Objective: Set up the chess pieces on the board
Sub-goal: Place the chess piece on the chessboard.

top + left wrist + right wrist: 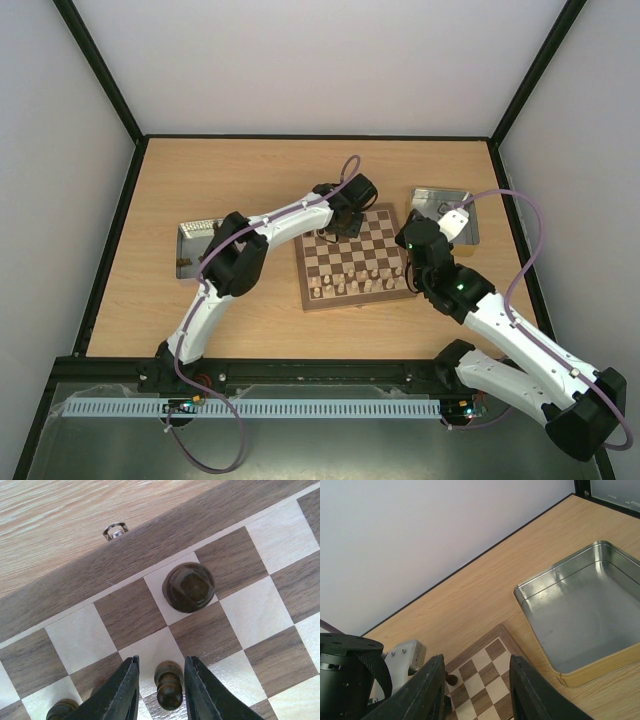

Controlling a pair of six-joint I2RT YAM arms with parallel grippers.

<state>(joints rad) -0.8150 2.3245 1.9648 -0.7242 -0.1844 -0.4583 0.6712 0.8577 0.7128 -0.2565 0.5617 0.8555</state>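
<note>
Left gripper (161, 662) sits over the middle of the board's far edge. Its jaws straddle a dark pawn (169, 690) that stands upright on a square in the second row from the far edge. The jaws are narrowly parted: there's a sliver of gap on one side, the other finger is close to touching, and it doesn't look clamped.

A dark rook-like piece (190, 586) is on a cream square in the far row, just inside the border. Another dark piece (62, 710) is partly cut off, one file over from the pawn.

Right gripper (477, 660) hangs by the board's right edge with its jaws moderately apart and nothing in them. Right tray (585, 615) near the tabletop's right edge looks bare inside. Left tray (190, 228) shows dark shapes at its near end, probably the remaining pieces, but they're too small to sort.

Handling, my read:
- **Pieces:** turned wood, light, rigid and not fragile, but smooth and round, so they'll roll or twist out of an off-centre pinch.
- **Stability:** narrow base and tall body, so they tip on a sideways nudge.
- **Grip:** take each at the neck or upper body, fingers square across the axis, and lift straight up.
- **Clearance:** watch the neighbours, because the spacing is tight.
</note>
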